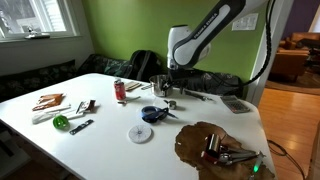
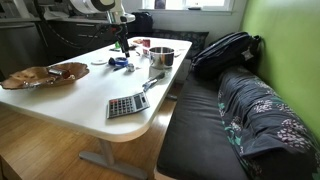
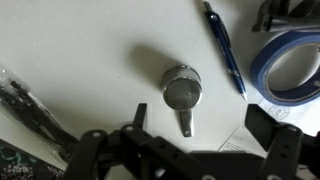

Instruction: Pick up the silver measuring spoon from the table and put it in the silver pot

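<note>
— Gripper (image 3: 187, 152) status?
— Spread wide and holding nothing. Its two fingers (image 3: 92, 148) frame the bottom of the wrist view, hanging above the white surface (image 3: 70, 50).
— And the silver measuring spoon (image 3: 182, 95)?
— Lying flat on the surface, in line with the gap between the fingers and clear of both. Its round bowl is farther from the gripper and its short handle points back toward it. A blue pen (image 3: 225, 50) lies just beside it, with a roll of blue tape (image 3: 290, 60) beyond that.
— The silver pot?
— Upright on the surface in both exterior views (image 1: 160, 82) (image 2: 160, 57), close to the arm. A red can (image 1: 120, 90) stands nearby. The spoon is not in the pot.
</note>
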